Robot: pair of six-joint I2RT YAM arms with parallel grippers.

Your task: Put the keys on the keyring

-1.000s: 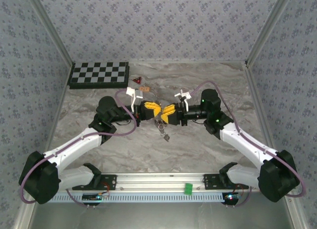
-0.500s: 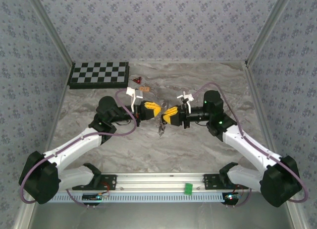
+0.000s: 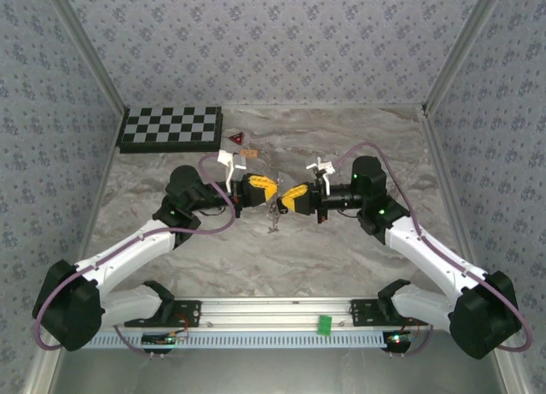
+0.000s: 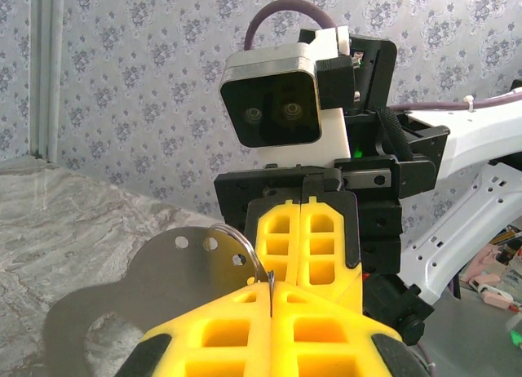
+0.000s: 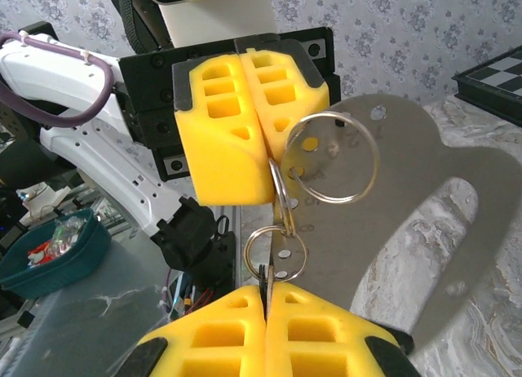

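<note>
The top camera is looking down from behind the arm bases (image 3: 160,297), taking in the whole desk (image 3: 341,257) from afar. The wrist cameras are sighting closely along the left pincer (image 4: 271,289) and right pincer (image 5: 265,294), facing each other; all views are sharing that meeting point.

Left end effector (image 3: 270,193) and right end effector (image 3: 284,201) face each other, both clamped, tips nearly touching

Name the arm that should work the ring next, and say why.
Right, probably. The right gripper is shut on the small ring and could pull or twist it, while the left gripper clamps the large keyring linked to it, acting as the steady anchor.
</note>
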